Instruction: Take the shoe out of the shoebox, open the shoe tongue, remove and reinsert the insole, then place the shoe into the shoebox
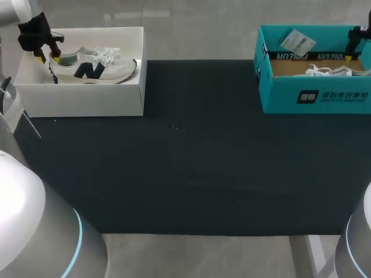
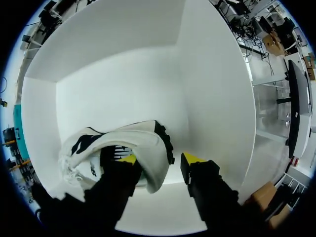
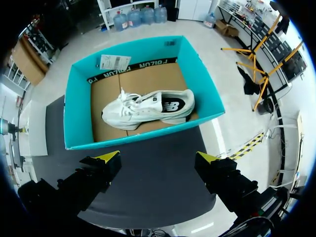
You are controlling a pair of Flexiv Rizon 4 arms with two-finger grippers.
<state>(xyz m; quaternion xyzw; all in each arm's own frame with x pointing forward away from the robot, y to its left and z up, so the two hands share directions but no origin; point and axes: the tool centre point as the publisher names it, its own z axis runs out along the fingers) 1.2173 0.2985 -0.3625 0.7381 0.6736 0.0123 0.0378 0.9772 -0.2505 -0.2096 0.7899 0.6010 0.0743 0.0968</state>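
Observation:
A cream sneaker point(image 1: 93, 66) with a dark logo lies in the white shoebox point(image 1: 87, 101) at the back left. My left gripper point(image 1: 48, 59) is down in that box at the sneaker's heel. In the left wrist view one finger sits inside the shoe point(image 2: 143, 143) opening and the other outside the heel, so the left gripper point(image 2: 159, 159) is part open around the heel. My right gripper point(image 1: 351, 53) hangs open over the teal shoebox point(image 1: 316, 95) at the back right, holding nothing. A white sneaker point(image 3: 148, 108) lies in that box, ahead of the right gripper point(image 3: 158, 157).
A black mat point(image 1: 191, 162) covers the table between the two boxes. A paper tag point(image 1: 297, 40) is on the inside of the teal box's back wall. The teal box point(image 3: 143, 140) has a cardboard floor.

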